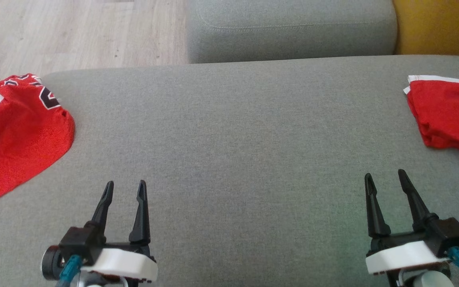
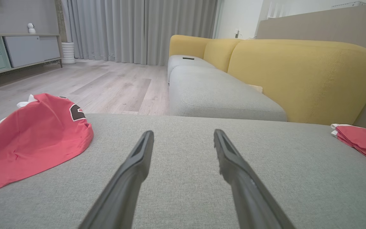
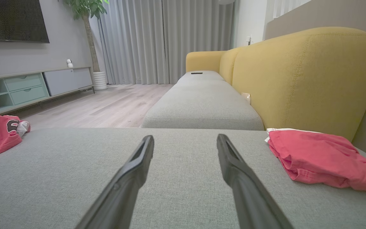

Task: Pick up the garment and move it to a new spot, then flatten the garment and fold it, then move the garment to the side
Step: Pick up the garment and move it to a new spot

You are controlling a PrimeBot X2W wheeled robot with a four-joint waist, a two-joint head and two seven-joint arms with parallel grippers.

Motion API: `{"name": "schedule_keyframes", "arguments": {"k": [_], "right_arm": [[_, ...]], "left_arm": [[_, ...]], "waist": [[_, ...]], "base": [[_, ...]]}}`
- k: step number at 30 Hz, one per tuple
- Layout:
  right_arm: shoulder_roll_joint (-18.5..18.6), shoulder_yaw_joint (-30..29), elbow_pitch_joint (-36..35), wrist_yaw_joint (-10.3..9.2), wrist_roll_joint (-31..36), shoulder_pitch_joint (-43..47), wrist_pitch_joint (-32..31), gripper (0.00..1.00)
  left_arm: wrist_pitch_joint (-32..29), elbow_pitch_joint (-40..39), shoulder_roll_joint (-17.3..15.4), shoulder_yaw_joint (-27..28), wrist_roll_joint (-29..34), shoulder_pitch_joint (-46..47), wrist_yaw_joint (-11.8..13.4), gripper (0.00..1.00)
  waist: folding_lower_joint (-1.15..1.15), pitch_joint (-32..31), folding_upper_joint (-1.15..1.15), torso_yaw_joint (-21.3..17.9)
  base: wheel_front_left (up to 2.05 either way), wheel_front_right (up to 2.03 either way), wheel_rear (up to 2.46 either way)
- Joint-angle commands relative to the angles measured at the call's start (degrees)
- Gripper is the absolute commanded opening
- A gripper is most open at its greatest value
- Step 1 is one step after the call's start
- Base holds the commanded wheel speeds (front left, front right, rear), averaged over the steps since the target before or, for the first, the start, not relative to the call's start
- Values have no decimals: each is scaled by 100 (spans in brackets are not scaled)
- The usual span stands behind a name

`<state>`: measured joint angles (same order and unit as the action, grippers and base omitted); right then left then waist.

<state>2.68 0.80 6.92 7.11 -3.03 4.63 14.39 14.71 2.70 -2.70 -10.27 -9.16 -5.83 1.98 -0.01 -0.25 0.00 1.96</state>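
A crumpled red garment [image 1: 18, 135] with white trim and a dark number lies at the left edge of the grey seat cushion [image 1: 233, 131], partly hanging off it. It also shows in the left wrist view [image 2: 33, 136]. A second red garment [image 1: 448, 115], folded and white-edged, rests at the far right [image 3: 316, 156]. My left gripper [image 1: 126, 183] hovers open over bare cushion, right of the crumpled garment and apart from it. My right gripper [image 1: 385, 174] is open too, just short of the folded garment. Nothing sits between the fingers [image 2: 138, 165] of either one.
Beyond the cushion lies another grey seat section [image 1: 289, 28] with a yellow backrest [image 1: 440, 24] to its right. Wooden floor [image 1: 74, 32] is past the cushion's left and far edges. A low cabinet [image 3: 27, 89] and curtains [image 3: 151, 41] stand farther off.
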Motion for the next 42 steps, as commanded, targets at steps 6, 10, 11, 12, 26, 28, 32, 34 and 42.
{"name": "schedule_keyframes", "arguments": {"k": [6, 10, 11, 12, 26, 28, 32, 34, 42], "right_arm": [[21, 130, -215, 37, -28, -89, 61, 100], [21, 155, -198, 37, 29, -71, 61, 100], [21, 152, -197, 37, 39, -60, 61, 100], [21, 152, -200, 37, 43, -46, 61, 100], [21, 555, -253, 37, 12, -177, 61, 100], [21, 562, -232, 37, 46, -231, 61, 100], [21, 543, -201, 37, 86, -293, 61, 100], [20, 521, -175, 37, 117, -321, 61, 100], [49, 501, -186, 37, 312, -609, 61, 100]], "left_arm": [[29, -144, -18, 144, -6, 216, 7, 100], [29, -107, -18, 133, -1, 218, 0, 100], [29, -93, -18, 131, -1, 221, -5, 100], [29, -79, -18, 127, 4, 227, -6, 100], [29, -298, -18, 260, 91, 469, 44, 100], [29, -357, -18, 295, 79, 514, 71, 100], [29, -437, -18, 346, 62, 560, 106, 100], [29, -481, -18, 380, 37, 572, 127, 100], [29, -580, -18, 608, 47, 999, 162, 100]], "waist": [[1, -28, 0, 31], [1, -37, 0, 57], [1, -41, 0, 75], [1, -42, 0, 105], [1, 458, 0, 1404], [1, 539, 0, 1606], [1, 637, 0, 1854], [1, 707, 0, 1976], [1, 1346, 0, 2066]], "base": [[0, 0, 0], [0, 0, 0], [0, 0, 0], [0, 0, 0], [0, 0, 0], [0, 0, 0], [0, 0, 0], [0, 0, 0], [0, 0, 0]]}}
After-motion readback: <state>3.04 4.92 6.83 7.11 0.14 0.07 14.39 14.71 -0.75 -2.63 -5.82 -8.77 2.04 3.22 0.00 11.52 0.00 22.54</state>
